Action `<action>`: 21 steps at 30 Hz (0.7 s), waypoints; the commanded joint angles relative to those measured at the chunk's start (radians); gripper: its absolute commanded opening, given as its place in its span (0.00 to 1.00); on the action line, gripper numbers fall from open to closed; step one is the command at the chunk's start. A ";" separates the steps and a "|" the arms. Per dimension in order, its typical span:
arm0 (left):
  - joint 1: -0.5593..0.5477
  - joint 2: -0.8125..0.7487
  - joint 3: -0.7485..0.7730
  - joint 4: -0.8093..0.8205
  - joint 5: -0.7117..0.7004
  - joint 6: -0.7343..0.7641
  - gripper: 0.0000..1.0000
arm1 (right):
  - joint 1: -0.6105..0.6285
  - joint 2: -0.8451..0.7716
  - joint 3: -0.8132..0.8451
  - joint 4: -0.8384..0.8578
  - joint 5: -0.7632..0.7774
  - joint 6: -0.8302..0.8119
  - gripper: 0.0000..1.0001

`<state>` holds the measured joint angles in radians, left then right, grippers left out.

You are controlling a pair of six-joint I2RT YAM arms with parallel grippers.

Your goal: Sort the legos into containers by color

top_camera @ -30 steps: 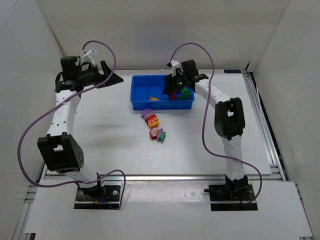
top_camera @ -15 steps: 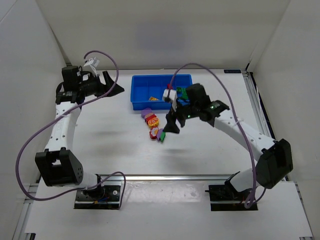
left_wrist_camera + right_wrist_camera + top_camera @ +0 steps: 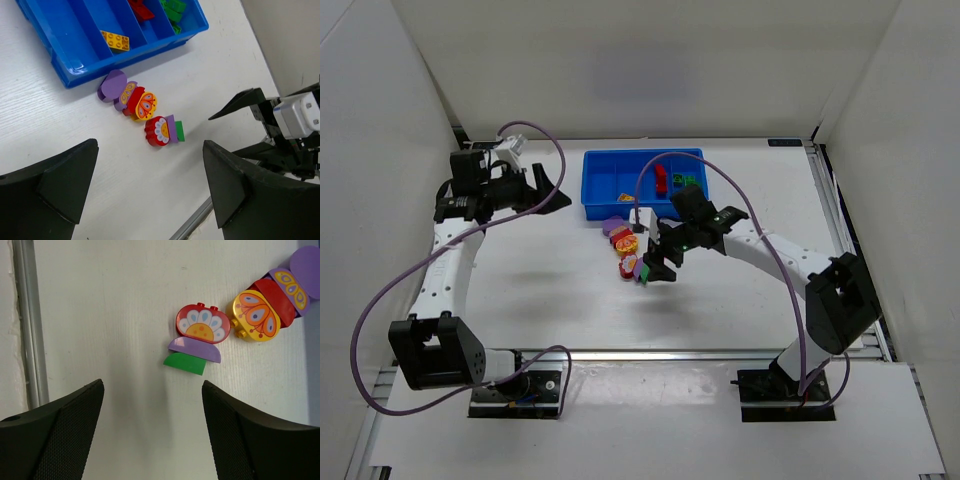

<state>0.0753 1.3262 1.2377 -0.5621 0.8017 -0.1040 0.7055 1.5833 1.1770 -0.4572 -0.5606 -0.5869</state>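
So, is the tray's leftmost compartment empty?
Empty: the leftmost compartment shows only bare blue floor; the yellow brick lies in the next one over.

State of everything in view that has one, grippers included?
Left gripper: open, empty.
Right gripper: open, empty, over the loose blocks.
Bright blue four-compartment plastic tray: flat on the table, partly filled.
Yellow studded brick: in the second compartment from left.
Red bricks: in the third compartment.
Green bricks: in the fourth compartment.
Row of purple, red, yellow and green rounded blocks: unsorted on the table, outside the tray.
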 commanded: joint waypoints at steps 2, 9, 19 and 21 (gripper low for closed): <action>-0.072 -0.074 -0.062 -0.044 -0.045 0.041 0.90 | -0.032 0.011 0.043 -0.014 -0.024 -0.050 0.82; -0.359 -0.141 -0.216 -0.129 -0.139 0.176 0.92 | -0.133 -0.062 -0.049 -0.020 -0.035 -0.002 0.83; -0.488 0.189 0.011 -0.397 -0.021 0.952 0.99 | -0.279 -0.117 -0.069 -0.107 -0.104 -0.017 0.83; -0.519 0.228 0.029 -0.397 -0.055 1.048 0.99 | -0.302 -0.129 -0.077 -0.109 -0.108 -0.017 0.83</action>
<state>-0.4065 1.5372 1.2118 -0.9039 0.7612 0.6655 0.4259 1.5040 1.1137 -0.5423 -0.6247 -0.5907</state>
